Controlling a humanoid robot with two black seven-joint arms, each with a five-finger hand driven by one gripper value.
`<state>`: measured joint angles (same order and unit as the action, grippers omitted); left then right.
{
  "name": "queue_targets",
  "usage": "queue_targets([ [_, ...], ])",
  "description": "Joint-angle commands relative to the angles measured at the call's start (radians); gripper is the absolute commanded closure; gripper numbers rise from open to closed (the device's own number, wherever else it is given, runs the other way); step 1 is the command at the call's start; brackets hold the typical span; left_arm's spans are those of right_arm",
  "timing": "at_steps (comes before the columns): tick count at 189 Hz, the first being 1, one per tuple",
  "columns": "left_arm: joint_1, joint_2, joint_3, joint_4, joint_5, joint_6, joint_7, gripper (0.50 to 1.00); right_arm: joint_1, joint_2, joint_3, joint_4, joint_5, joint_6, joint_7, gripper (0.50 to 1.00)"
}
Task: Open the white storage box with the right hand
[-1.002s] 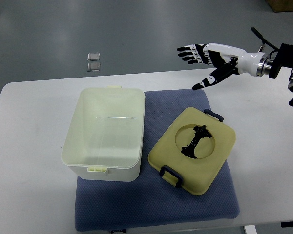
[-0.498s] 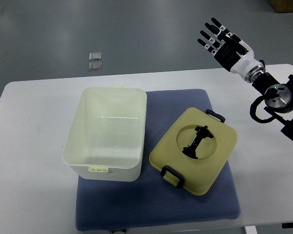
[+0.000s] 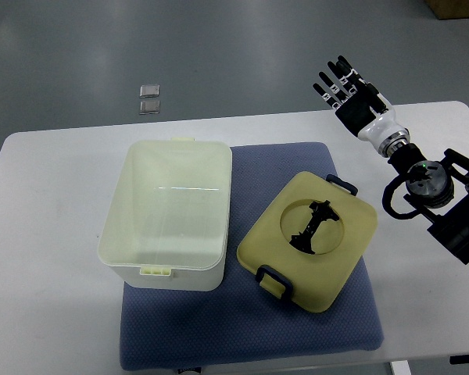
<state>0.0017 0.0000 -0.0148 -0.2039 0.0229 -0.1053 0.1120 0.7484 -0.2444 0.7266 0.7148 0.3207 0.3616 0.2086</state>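
Right robot hand (image 3: 353,95) raised, fingers outstretched

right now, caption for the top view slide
Open white storage box, lid beside it on blue mat, right robot hand open.

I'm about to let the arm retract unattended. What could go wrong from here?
The lid lies right side up on the blue mat, close to the right arm's elbow, so a low retract might nudge it. The open box overhangs the mat's left edge and could rock if bumped. The right hand is open, holding nothing.
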Motion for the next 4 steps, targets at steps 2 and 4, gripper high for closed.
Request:
queue_targets([
  [2,0.0,0.0,-0.001,0.0,0.002,-0.001,0.0,0.5,-0.004,0.0,-0.004,-0.002,0.0,-0.001,0.0,0.574],
  [4,0.0,0.0,-0.001,-0.002,0.0,-0.001,0.0,0.5,-0.004,0.0,-0.006,0.0,-0.002,-0.001,0.0,0.574],
])
